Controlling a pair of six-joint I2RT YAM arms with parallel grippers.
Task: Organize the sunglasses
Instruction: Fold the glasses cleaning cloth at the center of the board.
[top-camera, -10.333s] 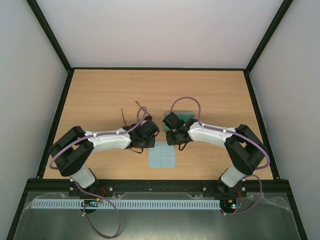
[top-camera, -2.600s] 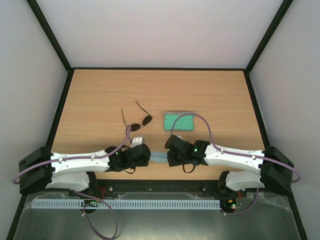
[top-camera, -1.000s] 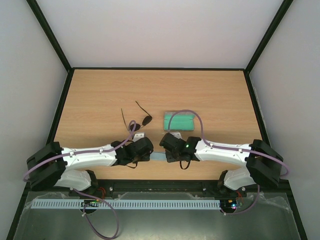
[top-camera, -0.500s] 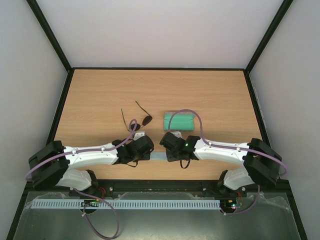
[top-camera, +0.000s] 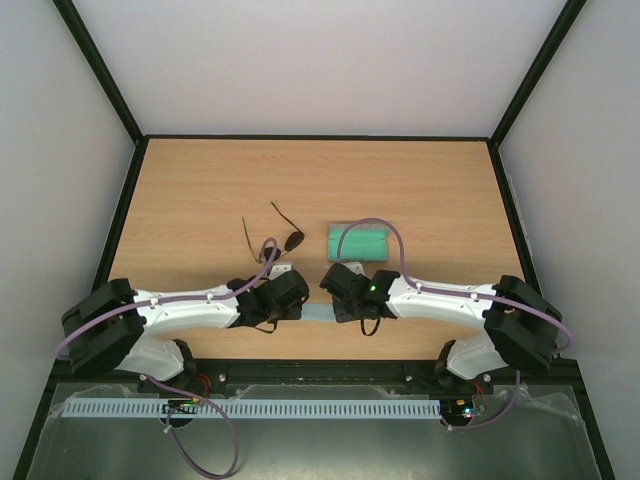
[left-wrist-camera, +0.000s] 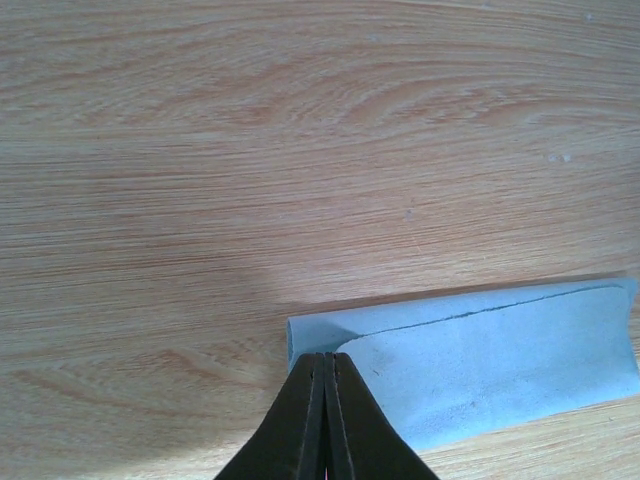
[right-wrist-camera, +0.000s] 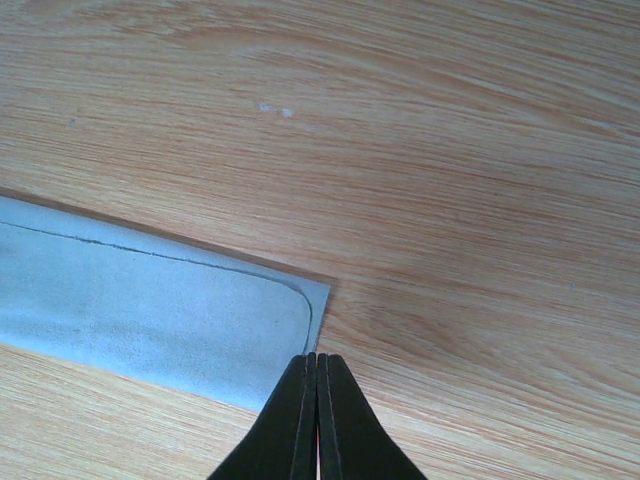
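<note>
Two dark round lenses on a thin wire frame, the sunglasses (top-camera: 293, 241) are lying open on the surface (top-camera: 430, 190), temples pointing away from the arms. They are sitting just beside the case (top-camera: 358, 243), on its left-arm side, and the case's green inside is facing up. A purple cable is crossing over one lens. The sunglasses are occupying the same spot as 2.6 s ago, so neither arm is handling them.

What is changing is the cloth (top-camera: 318, 312). Ten seconds ago it was lying flat as a square near the front edge while both arms were at its far corners. Now it is showing as a narrow strip, doubled over, with the upper layer's edge tracing a dark line along it in both wrist views. The work is therefore passing through a cloth-folding step. The sunglasses are remaining outside the case, so the main part of the organizing is probably still ahead.

The left arm (top-camera: 190, 305) and the right arm (top-camera: 440, 298) are reaching low and inward from their bases, elbows spread outward and wrists nearly meeting over the strip. Over the last second both have been edging slightly forward. The left jaws are clenching together on the cloth's left corner, and the right jaws are pinching its right corner in the same way.
</note>
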